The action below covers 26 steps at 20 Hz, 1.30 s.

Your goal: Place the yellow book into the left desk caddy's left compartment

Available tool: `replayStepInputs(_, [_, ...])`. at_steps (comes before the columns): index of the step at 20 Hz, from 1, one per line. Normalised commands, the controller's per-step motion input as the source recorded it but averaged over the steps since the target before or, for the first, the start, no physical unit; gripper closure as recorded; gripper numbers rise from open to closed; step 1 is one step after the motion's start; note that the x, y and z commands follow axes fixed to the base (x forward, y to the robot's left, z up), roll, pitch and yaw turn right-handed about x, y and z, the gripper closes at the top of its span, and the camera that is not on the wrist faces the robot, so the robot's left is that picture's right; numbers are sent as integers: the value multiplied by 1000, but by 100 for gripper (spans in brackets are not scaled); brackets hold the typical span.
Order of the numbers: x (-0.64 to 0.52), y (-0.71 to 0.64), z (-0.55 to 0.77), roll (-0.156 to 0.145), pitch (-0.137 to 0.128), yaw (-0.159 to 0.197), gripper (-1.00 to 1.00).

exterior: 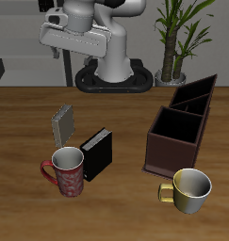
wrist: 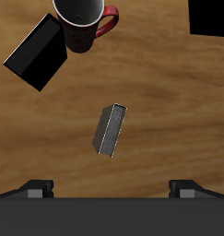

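Wooden table (exterior: 22, 122) carries the yellow book (exterior: 63, 123), standing upright just behind a red mug (exterior: 66, 170) and beside a black book (exterior: 97, 152). Judged light, stiff and thin; best pinched across its narrow thickness near the upper edge. Gripper (wrist: 112, 189) hangs above it, fingers wide apart, holding nothing. Left desk caddy (exterior: 194, 97) and the other caddy (exterior: 176, 139) appear empty; gold mug (exterior: 189, 189) likewise.
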Motion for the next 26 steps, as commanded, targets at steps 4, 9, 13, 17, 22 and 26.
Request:
replayStepInputs(4, [-25,-124,-51,-6,-26,-48,-100])
replayStepInputs(9, [64,2,-131,10,-21,6,-100])
replayStepInputs(13, [95,60,-206,-1,-18,-20,-100])
replayStepInputs(17, [95,-15,-339,-4,19,-10,-100])
replayStepInputs(22, [14,-87,-268,-24,-5,6,-100])
replayStepInputs(26, [14,-66,-231,-5,2,-30,-100])
